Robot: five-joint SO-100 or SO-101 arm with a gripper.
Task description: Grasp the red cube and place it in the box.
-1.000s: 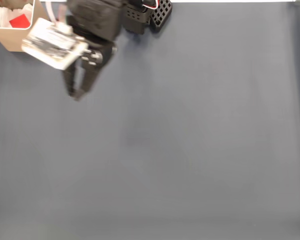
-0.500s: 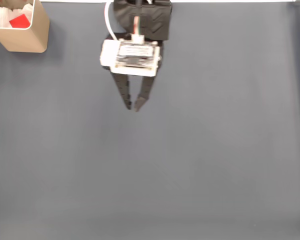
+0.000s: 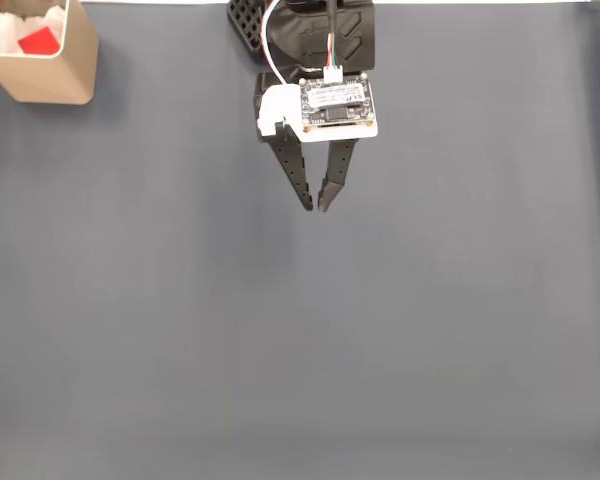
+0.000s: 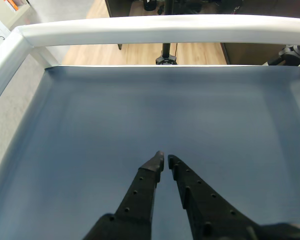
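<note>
Grey-blue mat [image 3: 430,320] covering the table, white rim [image 4: 140,25] running along its far edge in the wrist view. Hanging over the upper middle of the mat, gripper [image 3: 316,205] nearly closed, tips almost touching, holding nothing. Sitting inside the box [image 3: 45,80] at the top-left corner of the fixed view, red cube [image 3: 38,40], well apart from the gripper.

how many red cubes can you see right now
1: the red cube lies inside the box at the top left corner of the fixed view, among white pieces. Others could be hidden below the box wall.
</note>
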